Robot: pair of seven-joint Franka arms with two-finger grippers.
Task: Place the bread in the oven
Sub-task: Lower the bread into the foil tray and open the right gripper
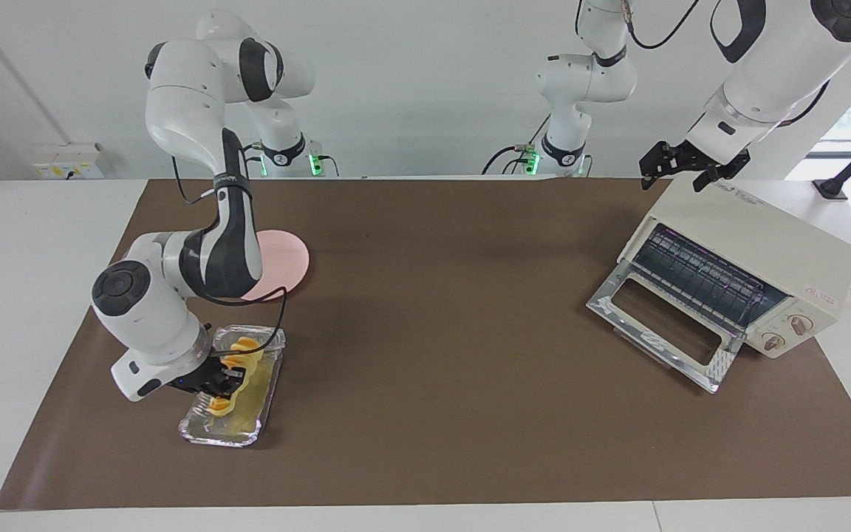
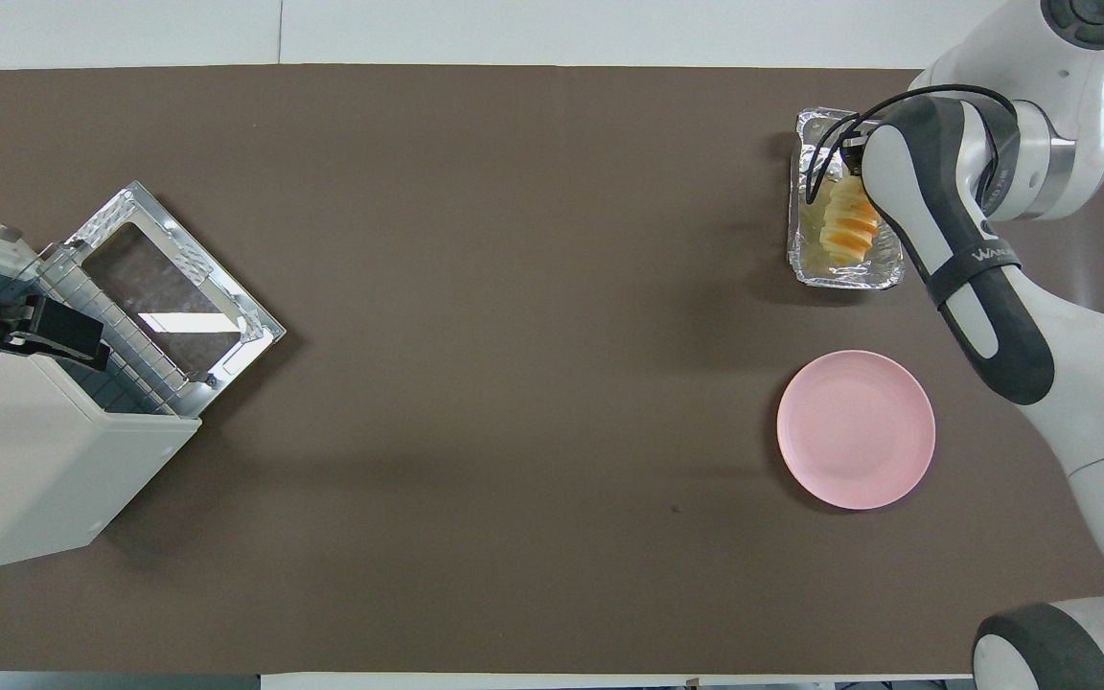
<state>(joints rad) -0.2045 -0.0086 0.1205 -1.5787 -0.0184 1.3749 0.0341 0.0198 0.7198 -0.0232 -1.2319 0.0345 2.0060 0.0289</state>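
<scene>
We see the right gripper (image 1: 224, 378) down in the foil tray (image 1: 207, 432) at the right arm's end, pinching the bread (image 1: 239, 353) lying there. Left gripper (image 1: 680, 166) hangs spread above the oven (image 1: 765, 244), door dropped open. Pink plate (image 2: 856, 428) sits nearer the robots than the tray.

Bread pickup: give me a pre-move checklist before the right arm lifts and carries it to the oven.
1. Bread lies in the foil tray: ok.
2. Right gripper down at the bread: ok.
3. Firm hold on the bread: cannot tell.
4. Oven door down, rack exposed: ok.
5. Left gripper waits over the oven top, jaws open: ok.
6. Pink plate sits nearer the robots than the tray: ok.
</scene>
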